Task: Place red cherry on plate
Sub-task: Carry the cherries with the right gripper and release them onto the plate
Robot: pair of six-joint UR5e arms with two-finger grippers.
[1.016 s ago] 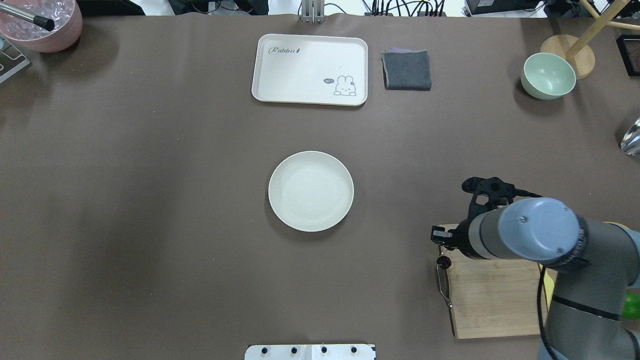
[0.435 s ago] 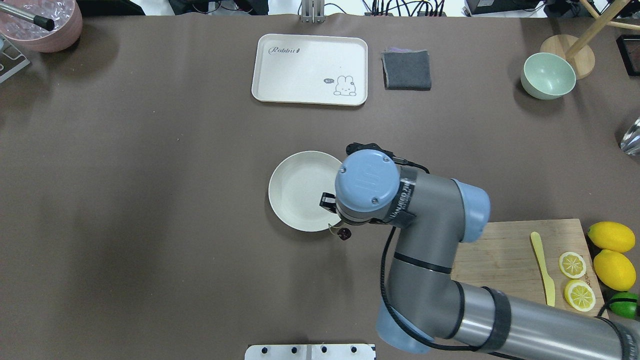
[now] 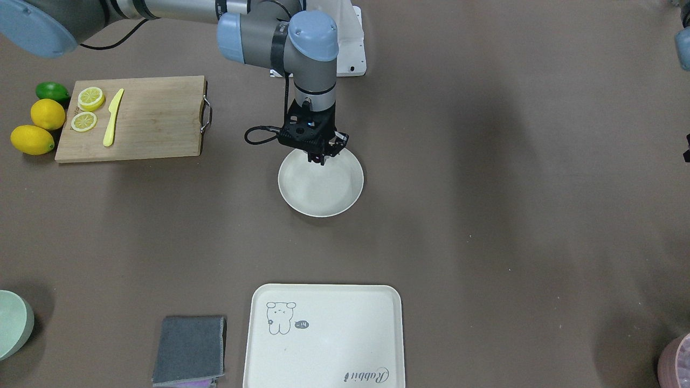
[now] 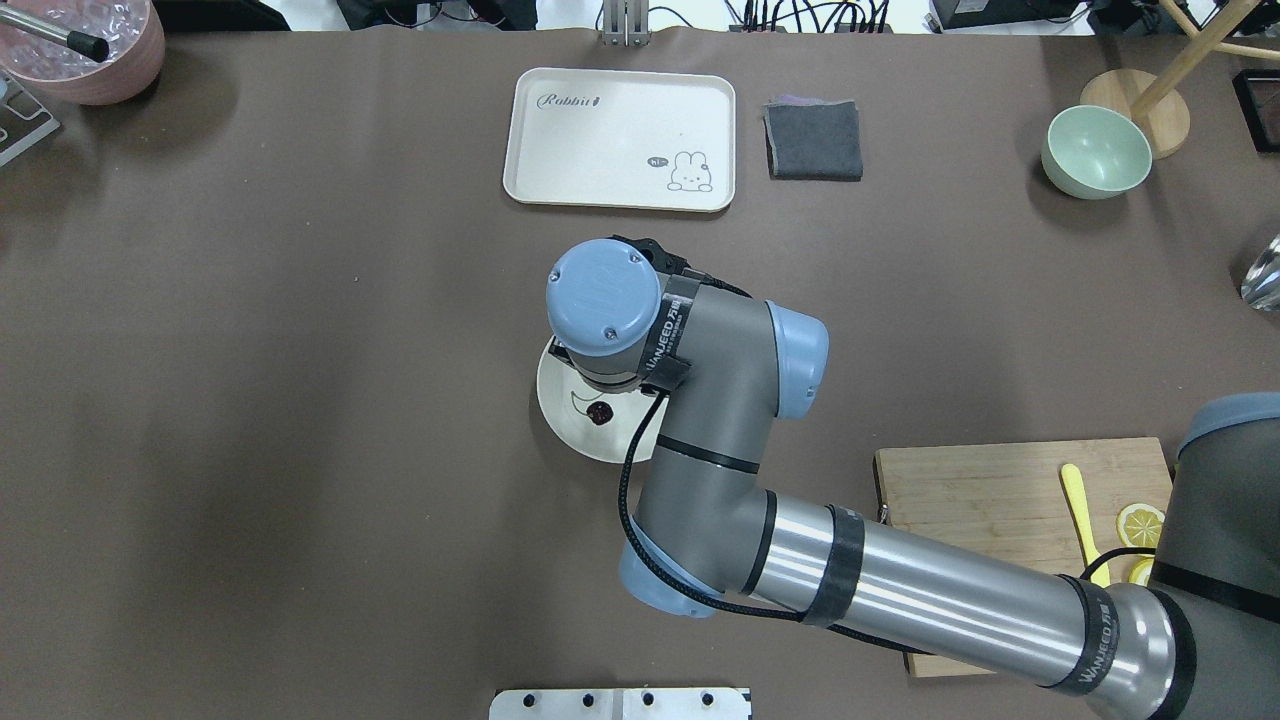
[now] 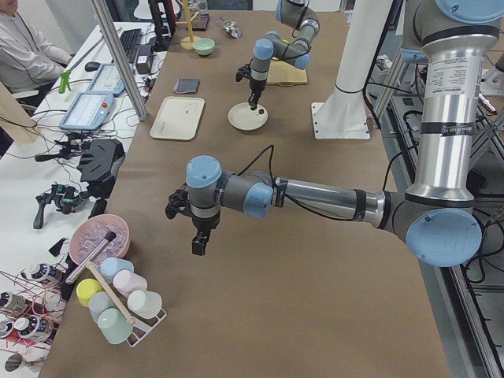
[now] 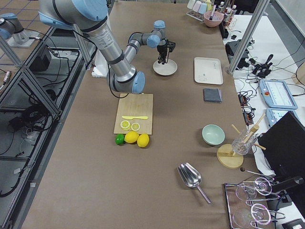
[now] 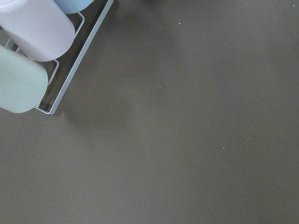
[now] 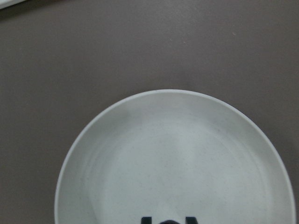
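Note:
The round cream plate [image 4: 552,405] sits mid-table, also seen in the front-facing view [image 3: 321,194] and filling the right wrist view [image 8: 177,154]. My right gripper [image 3: 322,160] points straight down over the plate's robot-side part, fingers drawn together. The red cherry [image 4: 600,412] hangs at the fingertips just over the plate, its pale stem curling out to the side; the gripper looks shut on it. The wrist hides the fingers from overhead. My left gripper [image 5: 199,240] hovers over bare table at the far left end, and I cannot tell its state.
A wooden cutting board [image 4: 980,520] with a yellow knife [image 3: 112,117] and lemon slices lies at the right, lemons [image 3: 32,139] beside it. A rabbit tray [image 4: 620,140], grey cloth [image 4: 813,140] and mint bowl [image 4: 1095,150] line the far edge. A cup rack [image 7: 28,56] stands near the left gripper.
My right arm has swung from the cutting board's corner leftward and forward, carrying the cherry to over the plate.

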